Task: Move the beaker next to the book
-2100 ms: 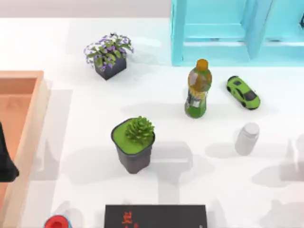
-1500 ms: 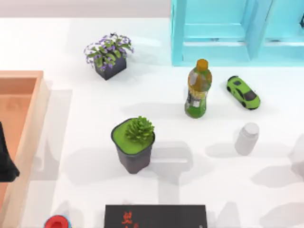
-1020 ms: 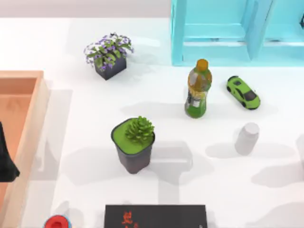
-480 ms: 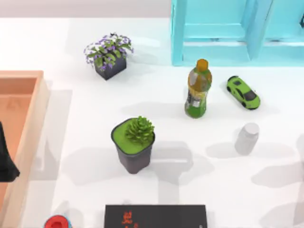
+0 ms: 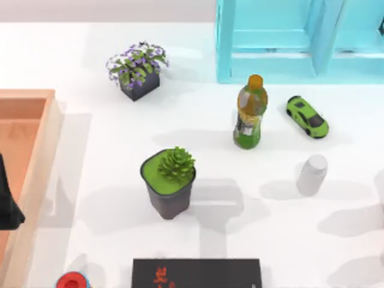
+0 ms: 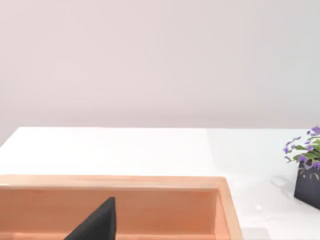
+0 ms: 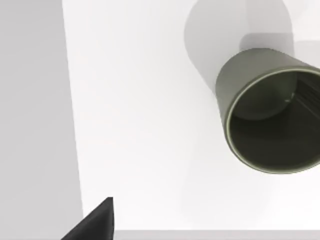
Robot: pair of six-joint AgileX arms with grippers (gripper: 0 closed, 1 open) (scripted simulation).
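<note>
A small white bottle is standing upright on the white table (image 5: 108,150), toward the right side, below the green toy car (image 5: 306,116) and to the lower right of the orange-capped bottle (image 5: 250,112). The book (image 5: 196,273) is lying flat at the near edge, well apart from the beaker, with its lower part cut off by the frame (only a few red characters are showing). A potted green plant (image 5: 170,182) is sitting above the book.

From the right wrist, the beaker (image 7: 272,112) is showing its open mouth, partly cut off at the picture's edge. A dark finger tip (image 7: 95,222) of the right hand is peeking in well apart from it, touching nothing; how wide that hand is standing I cannot tell.

The left arm (image 5: 7,198) is resting over the wooden tray (image 5: 42,156) at the table's left side, its finger tip (image 6: 97,224) showing against the tray wall; its spread cannot be told either. A purple flower pot (image 5: 138,69) is sitting near the back.
</note>
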